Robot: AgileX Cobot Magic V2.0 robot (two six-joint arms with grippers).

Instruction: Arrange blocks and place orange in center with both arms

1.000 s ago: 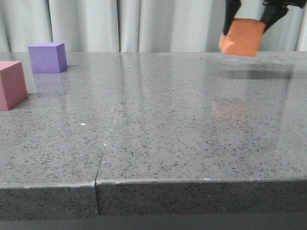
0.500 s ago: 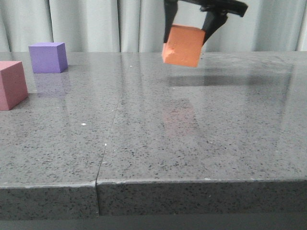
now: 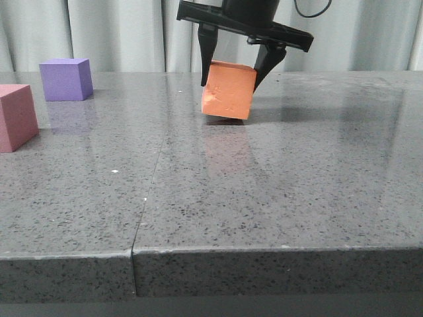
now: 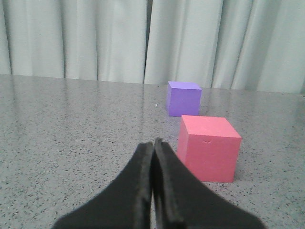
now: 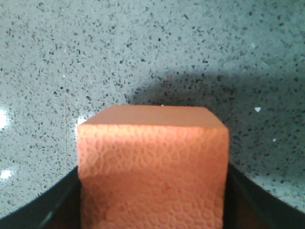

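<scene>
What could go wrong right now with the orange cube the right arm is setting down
1. The orange cube sits tilted between the right gripper fingers, one lower edge nearer the table. Released like this, it may tip or land skewed.
2. It is foam, so pressing further down could squash or twist it.
3. The purple cube and pink-red cube are both far on the left, so the orange one may not end up between them unless they are moved by the left gripper.

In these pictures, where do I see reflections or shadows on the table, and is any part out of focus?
Front view: the glossy table mirrors the orange cube faintly below it, and a dark shadow lies under the right tool. Right wrist view: a shadow rings the cube; small glare spots sit on the stone. Left wrist view: the shut left tool looks soft, close to the lens.
</scene>
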